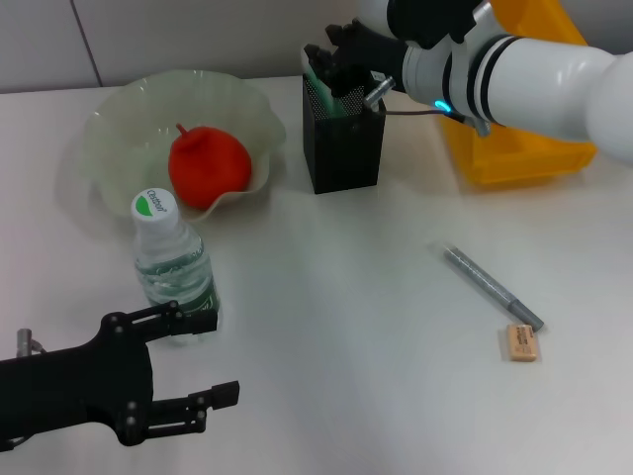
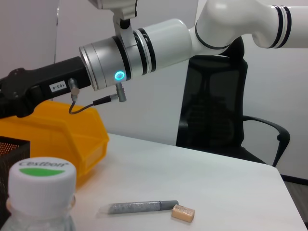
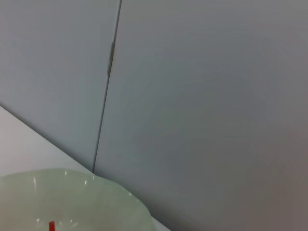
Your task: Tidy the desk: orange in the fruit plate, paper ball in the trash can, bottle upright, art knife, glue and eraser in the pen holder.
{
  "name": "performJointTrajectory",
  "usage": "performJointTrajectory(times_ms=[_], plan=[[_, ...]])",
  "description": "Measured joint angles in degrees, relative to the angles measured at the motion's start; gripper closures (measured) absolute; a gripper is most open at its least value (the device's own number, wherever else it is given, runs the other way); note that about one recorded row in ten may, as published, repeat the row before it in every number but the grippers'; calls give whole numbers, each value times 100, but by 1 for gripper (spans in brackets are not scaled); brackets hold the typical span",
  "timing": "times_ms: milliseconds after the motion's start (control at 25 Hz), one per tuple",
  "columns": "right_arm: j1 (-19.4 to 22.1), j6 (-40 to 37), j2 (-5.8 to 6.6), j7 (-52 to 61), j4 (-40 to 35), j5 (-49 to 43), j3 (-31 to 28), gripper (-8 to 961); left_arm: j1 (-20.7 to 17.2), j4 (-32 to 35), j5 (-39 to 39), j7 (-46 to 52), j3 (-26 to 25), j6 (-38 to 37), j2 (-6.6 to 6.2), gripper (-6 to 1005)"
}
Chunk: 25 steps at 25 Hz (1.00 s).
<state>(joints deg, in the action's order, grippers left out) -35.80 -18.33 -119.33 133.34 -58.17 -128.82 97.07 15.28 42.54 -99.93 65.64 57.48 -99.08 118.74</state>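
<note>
Head view: the right gripper point(image 1: 336, 61) hangs over the mouth of the black mesh pen holder point(image 1: 343, 139), which stands near the table's point(image 1: 346, 297) far edge. Its dark fingers sit at the holder's rim with something green between them, apparently the glue, though whether they clamp it cannot be told. The right arm's white forearm reaches in from the far right corner, passing in front of a yellow bin point(image 1: 524, 148) that sits beside the holder.

The pale green fruit plate point(image 1: 119, 129) lies toward the far left of the table and holds the orange point(image 1: 208, 166), which reads red-orange with a short stem. Just in front of the plate the bottle point(image 1: 173, 262) stands upright, its white cap with a green mark uppermost.

The left gripper point(image 1: 203, 366) hovers above the table at the near left edge, fingers spread apart and empty, the upper finger close beside the bottle's base.

On the right half of the table the grey knife point(image 1: 492, 288) lies diagonally. The tan eraser point(image 1: 520, 342) lies just beside its near end, toward the near right corner.

Left wrist view: bottle cap in the foreground, knife point(image 2: 139, 207) and eraser point(image 2: 183, 213) end to end beyond it, with a black office chair point(image 2: 216, 110) behind the table.
</note>
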Motion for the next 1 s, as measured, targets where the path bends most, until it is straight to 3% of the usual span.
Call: performJointTrajectory(times_ms=[40, 240, 360, 640, 680, 720, 880, 1000], plan=[[0, -11, 0, 1, 8, 1, -8, 714, 11, 0, 0, 0, 0, 0, 0, 213], [43, -44, -2, 3, -13, 57, -52, 513, 47, 1, 0, 12, 12, 0, 0, 213], [145, -459, -1, 4, -318, 70, -291, 450, 52, 1, 0, 15, 12, -1, 0, 213], [419, -2897, 3, 394, -1765, -20, -1510, 303, 31, 1, 0, -6, 1, -18, 0, 213], [419, -3693, 8, 603, -2181, -219, -1861, 282, 29, 0, -1, -7, 1, -19, 0, 213], [419, -3693, 8, 603, -2181, -219, -1861, 261, 29, 0, -1, -7, 1, -19, 0, 213], [349, -5445, 15, 1136, -3148, -1005, -2297, 177, 34, 0, 0, -10, -1, -40, 0, 213], [345, -5952, 14, 1279, -3460, -1339, -2301, 177, 48, 0, 0, -15, 0, -44, 0, 213]])
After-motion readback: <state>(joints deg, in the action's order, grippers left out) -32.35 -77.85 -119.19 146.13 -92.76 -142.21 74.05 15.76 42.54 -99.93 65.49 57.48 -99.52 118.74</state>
